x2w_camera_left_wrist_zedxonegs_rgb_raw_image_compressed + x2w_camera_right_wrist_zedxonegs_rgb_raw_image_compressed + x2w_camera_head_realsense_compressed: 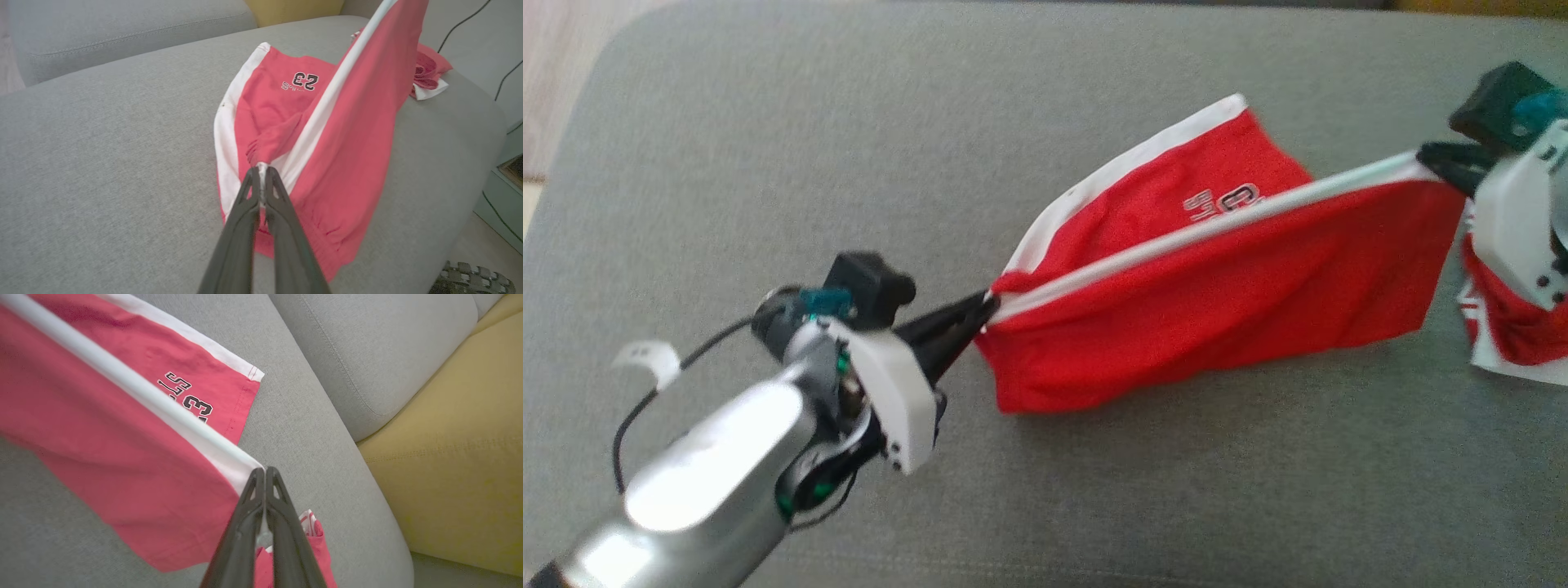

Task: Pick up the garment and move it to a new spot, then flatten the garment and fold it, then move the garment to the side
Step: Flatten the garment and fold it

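The garment is a pair of red shorts with white side stripes and a dark "23" print, stretched above a grey sofa cushion. My left gripper is shut on its gathered waist corner. At the far right, my right gripper is shut on the white-striped corner. The near leg hangs taut between the two grippers, its lower edge touching the cushion. The far leg lies flat on the cushion behind.
A second red and white cloth lies crumpled by the cushion's right edge, partly behind my right wrist. A yellow cushion and a grey back cushion border the seat. Cables hang past the sofa's end.
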Tool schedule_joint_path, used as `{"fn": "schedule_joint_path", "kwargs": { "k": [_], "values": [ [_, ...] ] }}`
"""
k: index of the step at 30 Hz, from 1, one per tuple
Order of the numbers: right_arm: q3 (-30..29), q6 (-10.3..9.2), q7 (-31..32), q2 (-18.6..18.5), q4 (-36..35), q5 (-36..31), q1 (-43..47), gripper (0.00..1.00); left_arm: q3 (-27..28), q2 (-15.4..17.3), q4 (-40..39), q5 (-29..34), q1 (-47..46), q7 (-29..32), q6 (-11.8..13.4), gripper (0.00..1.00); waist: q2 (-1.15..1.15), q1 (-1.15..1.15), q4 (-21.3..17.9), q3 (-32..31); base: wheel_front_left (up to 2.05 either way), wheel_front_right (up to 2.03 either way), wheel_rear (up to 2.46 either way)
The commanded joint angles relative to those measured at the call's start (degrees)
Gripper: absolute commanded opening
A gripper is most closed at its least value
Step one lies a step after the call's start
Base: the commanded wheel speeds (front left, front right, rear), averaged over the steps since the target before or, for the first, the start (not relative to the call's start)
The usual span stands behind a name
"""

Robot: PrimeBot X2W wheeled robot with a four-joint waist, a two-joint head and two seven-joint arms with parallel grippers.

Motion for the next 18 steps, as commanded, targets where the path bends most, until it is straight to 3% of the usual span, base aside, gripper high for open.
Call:
{"fn": "schedule_joint_path", "kwargs": {
  "k": [1, 6, 18],
  "values": [
    [-1.0, -0.06, 0.8, -0.7, -0.6, -2.2, 0.2, 0.00, 2.8, 1.0, -0.1, 0.7, -3.8, -0.6, -0.2, 0.00, 0.00, 0.00, 2.7, 3.3, 0.00, 0.00, 0.00],
    [-1.0, -0.06, 1.2, 0.3, 0.2, -7.5, -1.9, 0.00, 2.3, -2.3, 5.2, 1.5, -7.8, -2.1, -1.8, 0.00, 0.00, 0.00, 5.0, 6.8, 0.00, 0.00, 0.00],
    [-1.0, -0.06, -5.2, 3.3, 7.2, -12.8, -5.1, 0.00, 0.1, -7.3, 13.4, 1.6, -12.7, -5.7, -4.0, 0.00, 0.00, 0.00, 8.5, 10.8, 0.00, 0.00, 0.00]
  ]
}}
